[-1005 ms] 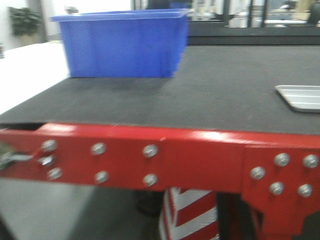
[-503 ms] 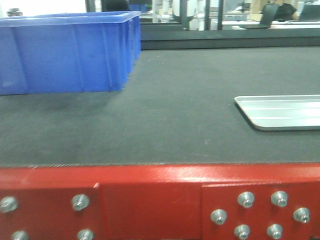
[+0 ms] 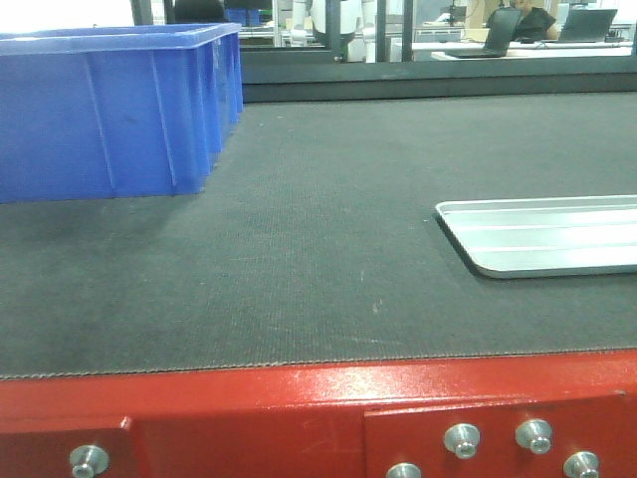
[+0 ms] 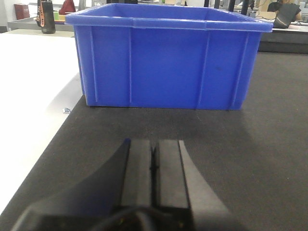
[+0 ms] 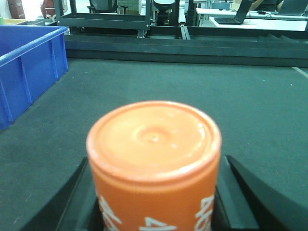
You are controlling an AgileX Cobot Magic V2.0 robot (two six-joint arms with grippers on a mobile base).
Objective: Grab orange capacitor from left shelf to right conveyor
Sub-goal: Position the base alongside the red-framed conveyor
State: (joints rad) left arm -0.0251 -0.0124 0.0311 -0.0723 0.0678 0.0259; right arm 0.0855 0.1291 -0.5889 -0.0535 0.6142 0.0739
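- The orange capacitor (image 5: 154,144) fills the middle of the right wrist view, its flat, slightly dimpled end cap facing the camera. Pieces of white print show on its side at the bottom of the picture.
- The right gripper (image 5: 156,166) is clamped on it, with a black finger (image 5: 250,197) pressed to each flank of the cylinder.
- The capacitor is held over the dark grey textured belt of the right conveyor (image 5: 250,101). Whether its lower side touches the belt cannot be told.
- A blue plastic bin (image 5: 26,67) stands on the belt to the left of the capacitor and well apart from it. A black frame rail (image 5: 192,45) runs across beyond the belt's far edge.
- In the left wrist view the left gripper (image 4: 154,161) has its two black fingers pressed together with nothing between them. It hangs low over the belt and points at the near wall of the blue bin, which stands close ahead.
- To the left of the belt in that view lies a white surface (image 4: 29,101).
- In the front view the belt ends at a red front edge (image 3: 249,408) set with silver bolts (image 3: 462,438).
- A shallow silver metal tray (image 3: 547,234) lies flat on the belt at the right. The blue bin stands at the far left, with bare belt between them.
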